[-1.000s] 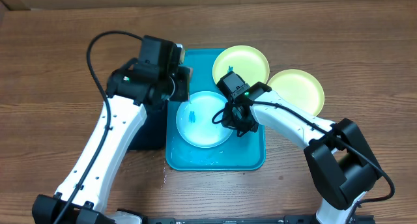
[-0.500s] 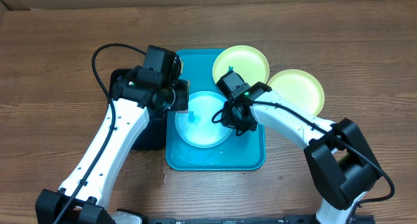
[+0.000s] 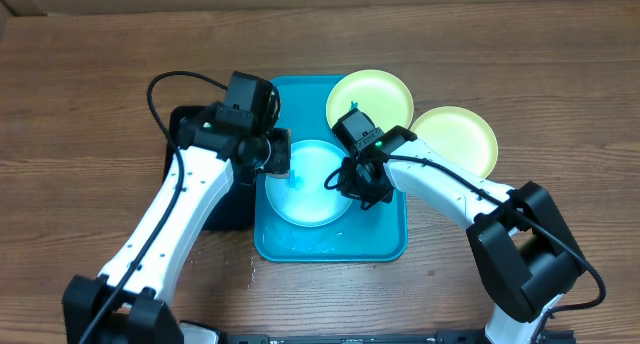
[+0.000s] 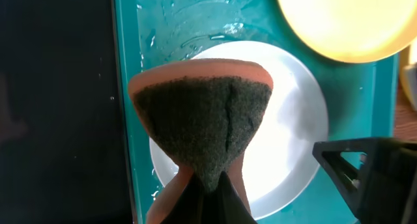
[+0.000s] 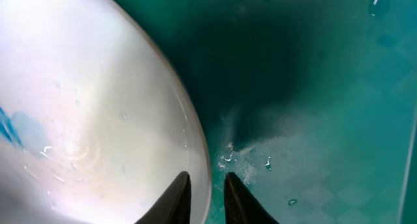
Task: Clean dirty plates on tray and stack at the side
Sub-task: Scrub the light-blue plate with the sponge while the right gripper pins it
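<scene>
The light blue plate [image 3: 318, 194] lies in the turquoise tray [image 3: 385, 239] and has a blue smudge [image 3: 295, 178] near its left side. My left gripper [image 3: 277, 157] is shut on an orange sponge with a dark scouring face [image 4: 202, 116], held over the plate's [image 4: 296, 120] left part. My right gripper [image 3: 354, 181] is slightly open around the plate's right rim [image 5: 195, 139], one finger on each side [image 5: 207, 193]. One yellow-green plate [image 3: 372, 96] rests on the tray's far right corner. The other [image 3: 458, 136] lies on the table to the right.
A black tray [image 3: 228, 199] lies against the turquoise tray's left side, under my left arm; it also shows in the left wrist view [image 4: 58, 87]. Water drops lie on the turquoise tray floor [image 5: 313, 87]. Brown wood table all round.
My left gripper has moved with the sponge toward the front, from the tray's far left corner to over the blue plate's left edge. The right arm has stayed put.
</scene>
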